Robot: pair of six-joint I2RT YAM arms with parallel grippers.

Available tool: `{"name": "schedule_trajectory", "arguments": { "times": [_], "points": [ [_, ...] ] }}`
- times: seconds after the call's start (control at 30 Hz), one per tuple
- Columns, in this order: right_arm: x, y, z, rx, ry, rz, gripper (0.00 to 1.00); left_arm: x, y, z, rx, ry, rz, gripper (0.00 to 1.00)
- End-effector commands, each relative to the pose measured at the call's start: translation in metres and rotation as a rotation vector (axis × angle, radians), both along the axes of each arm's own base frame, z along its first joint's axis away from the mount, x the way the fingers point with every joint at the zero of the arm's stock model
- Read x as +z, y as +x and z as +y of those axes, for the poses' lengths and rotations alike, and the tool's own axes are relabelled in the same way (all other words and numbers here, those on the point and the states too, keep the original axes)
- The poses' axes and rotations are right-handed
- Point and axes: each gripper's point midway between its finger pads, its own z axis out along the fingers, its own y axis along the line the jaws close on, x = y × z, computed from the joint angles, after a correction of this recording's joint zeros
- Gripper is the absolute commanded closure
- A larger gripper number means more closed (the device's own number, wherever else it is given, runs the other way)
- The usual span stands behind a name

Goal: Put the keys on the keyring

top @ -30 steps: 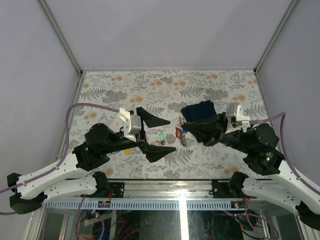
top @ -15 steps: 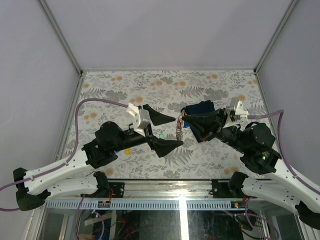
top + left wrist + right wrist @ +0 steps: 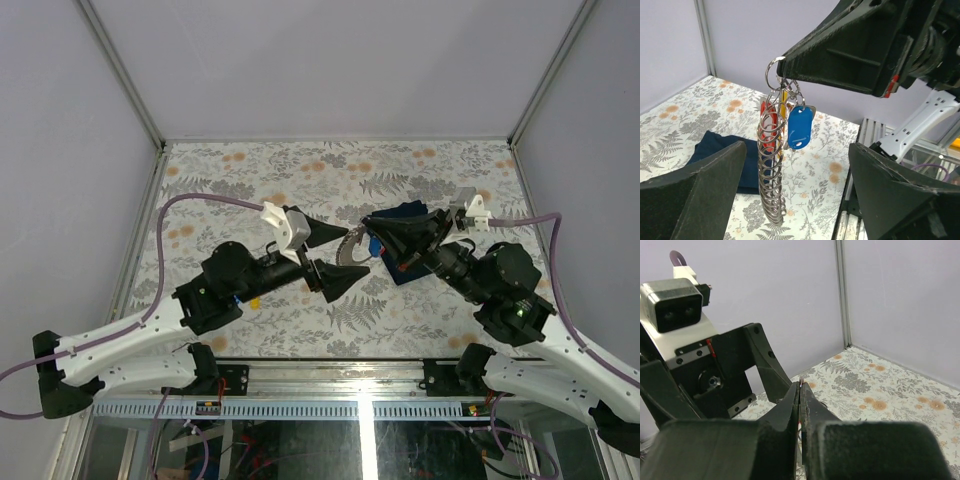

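Keyring (image 3: 771,170) hangs clear of the counter (image 3: 300,170), pinched at its small top loop by our right pincer (image 3: 800,385), whose jaws are pressed shut on it. A blue tag (image 3: 800,127) and red and yellow ones dangle against the coiled rim. Our left pincer (image 3: 358,250) stands wide open with a finger on either side of the ring, touching nothing. Of the keys (image 3: 256,298) we make out only a yellow tag on the counter beside the left arm. We judge the ring is being presented, with no key in hand. Next, we think, the left pincer must close on the ring.
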Motion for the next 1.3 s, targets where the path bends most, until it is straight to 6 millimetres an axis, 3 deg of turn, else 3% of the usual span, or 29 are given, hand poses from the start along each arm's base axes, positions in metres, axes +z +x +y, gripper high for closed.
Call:
{"name": "schedule_trajectory", "arguments": {
  "times": [0.0,0.27,0.83,1.13,1.27],
  "points": [
    [0.035,0.0,-0.011,-0.029,0.119,-0.046,1.0,0.0,0.011,-0.004,0.047,-0.006,-0.041,0.17],
    [0.037,-0.001,-0.013,-0.03,0.129,-0.045,1.0,-0.009,0.015,-0.015,0.04,0.035,-0.059,0.43],
    [0.033,-0.001,-0.016,-0.037,0.135,-0.032,1.0,-0.012,0.022,-0.014,0.078,0.052,-0.061,0.92],
    [0.028,0.0,-0.022,-0.064,0.128,-0.013,0.99,-0.017,0.026,-0.004,0.104,0.204,-0.114,1.0],
    [0.025,0.001,-0.026,-0.079,0.128,-0.005,0.88,-0.014,0.027,0.006,0.124,0.253,-0.159,1.0]
  ]
}}
